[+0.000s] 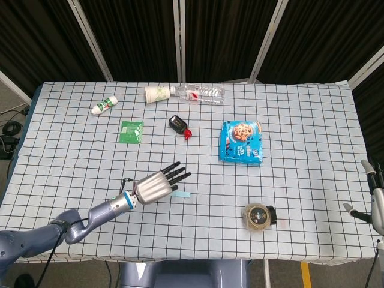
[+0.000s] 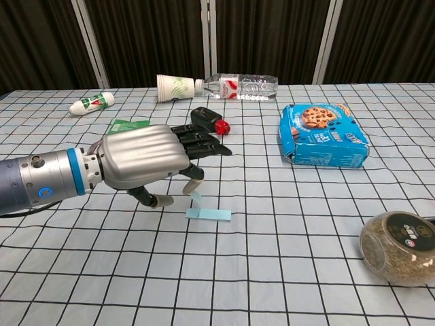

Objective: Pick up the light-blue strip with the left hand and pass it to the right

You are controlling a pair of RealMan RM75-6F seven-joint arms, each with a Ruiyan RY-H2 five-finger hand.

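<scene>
Left hand hovers low over the table, fingers spread apart and holding nothing — its fingertips just above the upturned end of the strip, which lies flat on the cloth. Right hand waits at the table's far right edge — fingers apart, empty. A cookie box sits well beyond.

Even, bright overhead light; both views sharp. Soft shadow under the robot hand on the desk; dark backdrop along the top.
</scene>
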